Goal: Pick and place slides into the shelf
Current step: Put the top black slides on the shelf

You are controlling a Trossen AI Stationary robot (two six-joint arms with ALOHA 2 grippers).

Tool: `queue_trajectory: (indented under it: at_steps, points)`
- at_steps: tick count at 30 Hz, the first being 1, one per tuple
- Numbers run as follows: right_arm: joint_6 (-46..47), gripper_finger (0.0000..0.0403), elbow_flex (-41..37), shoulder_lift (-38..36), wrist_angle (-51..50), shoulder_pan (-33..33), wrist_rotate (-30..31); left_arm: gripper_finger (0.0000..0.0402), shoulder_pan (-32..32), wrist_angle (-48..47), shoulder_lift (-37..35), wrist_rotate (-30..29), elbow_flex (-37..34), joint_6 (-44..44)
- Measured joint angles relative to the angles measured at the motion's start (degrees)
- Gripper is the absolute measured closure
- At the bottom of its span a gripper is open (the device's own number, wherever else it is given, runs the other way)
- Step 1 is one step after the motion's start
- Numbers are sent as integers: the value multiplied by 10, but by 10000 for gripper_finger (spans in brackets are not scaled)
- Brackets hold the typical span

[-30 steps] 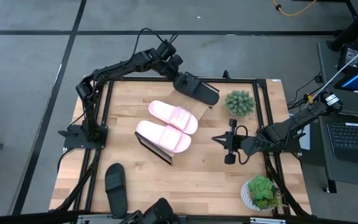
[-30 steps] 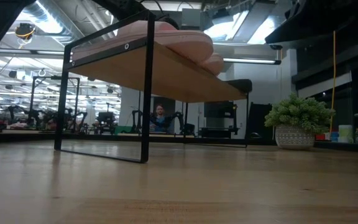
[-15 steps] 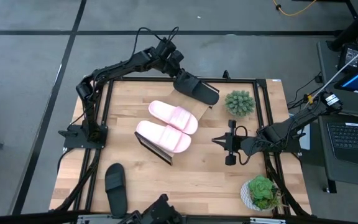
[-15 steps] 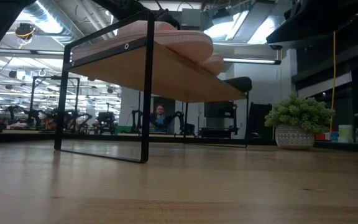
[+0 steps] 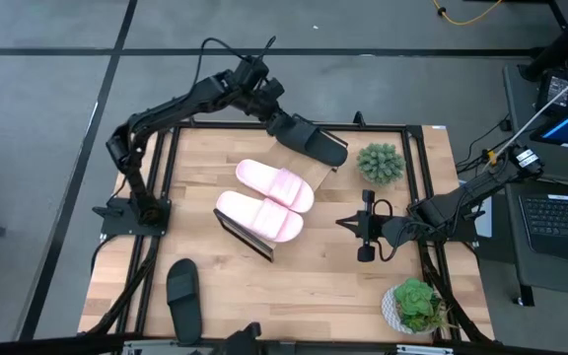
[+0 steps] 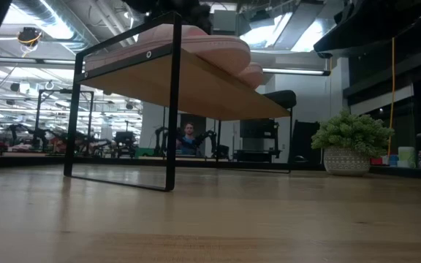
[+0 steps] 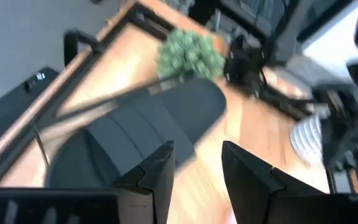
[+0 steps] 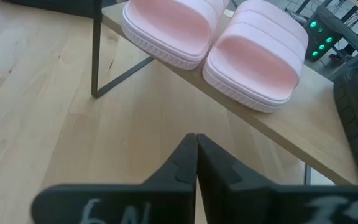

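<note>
four cameras: one overhead, one at tabletop level, one on each wrist.
overhead looks straight down; the low one looks level, close under the shelf (image 6: 196,80); the right wrist camera shares that shelf, nearer.

The table (image 5: 314,286) was pale wood planks, standing on a grey floor (image 5: 47,118) crossed by dark lines. A laptop (image 5: 560,222) sat on a dark desk (image 5: 521,108) to one side. Two potted plants stood on the table, one (image 5: 380,163) near its far edge, the other (image 5: 412,304) in a white pot. Beyond it, the low view showed a workshop with long ceiling lights (image 6: 57,14), and a person (image 6: 188,136) sat far back.
</note>
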Motion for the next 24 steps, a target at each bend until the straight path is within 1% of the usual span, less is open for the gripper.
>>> queue_trajectory:
  at_steps: [3,6,8,12,14,16,18,21,22,24]
  points:
    - [0,382,0,0,0,0,0,276,-12,-66,-8,-20,1,40]
    - [0,377,0,0,1,0,0,276,-22,-137,-6,-70,1,78]
    - [0,377,0,0,1,0,0,276,-31,-158,0,-101,1,97]
    - [0,386,0,0,1,0,0,280,-38,-171,3,-105,0,118]
    - [-2,393,0,0,1,0,0,293,-43,-167,2,-112,0,136]
    - [-2,397,0,0,1,-1,1,315,-48,-167,3,-135,0,146]
    - [-2,399,0,0,1,-1,2,342,-52,-163,3,-152,0,147]
    - [-2,392,0,0,1,-1,2,385,-51,-156,3,-155,0,155]
    - [-2,388,0,0,1,-1,2,393,-52,-152,3,-155,0,156]
    - [-2,381,0,0,1,-1,2,395,-53,-146,3,-156,0,156]
